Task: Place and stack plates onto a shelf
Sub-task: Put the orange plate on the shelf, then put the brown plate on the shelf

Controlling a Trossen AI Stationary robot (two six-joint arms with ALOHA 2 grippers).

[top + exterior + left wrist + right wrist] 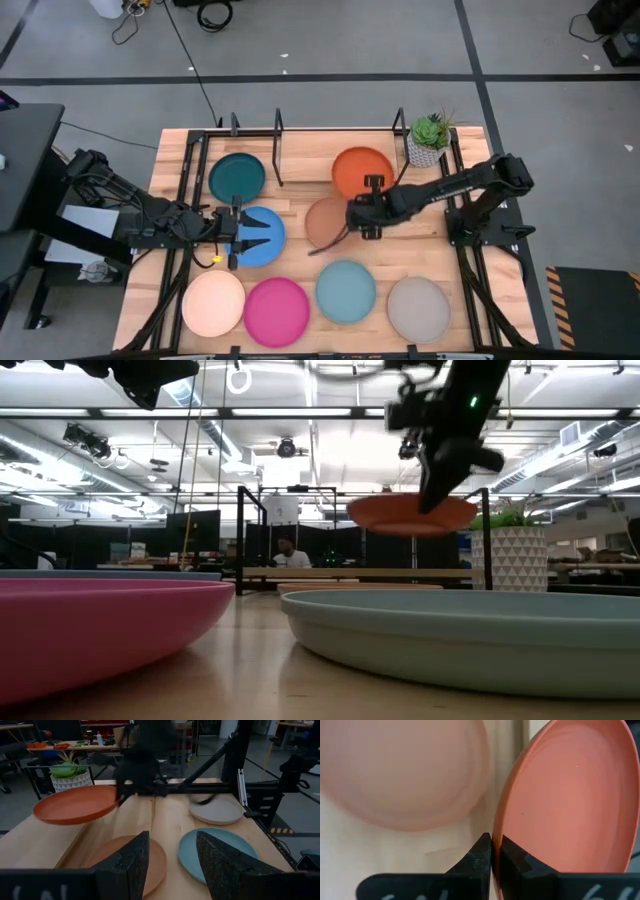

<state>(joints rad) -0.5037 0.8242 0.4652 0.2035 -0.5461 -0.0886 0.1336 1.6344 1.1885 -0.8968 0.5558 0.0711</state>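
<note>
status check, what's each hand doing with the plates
Right hand shut on orange plate, lifted over the shelf. Left hand open above blue plate. Nothing blocking.

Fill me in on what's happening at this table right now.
The right gripper has its jaws shut on the rim of the orange plate and holds it in the air over the shelf, near the potted plant. The dark teal plate lies beside the shelf. The left gripper hovers open over the blue plate. The tan plate lies mid-table, and the cream, magenta, light blue and grey plates lie in a row along the near edge.
</note>
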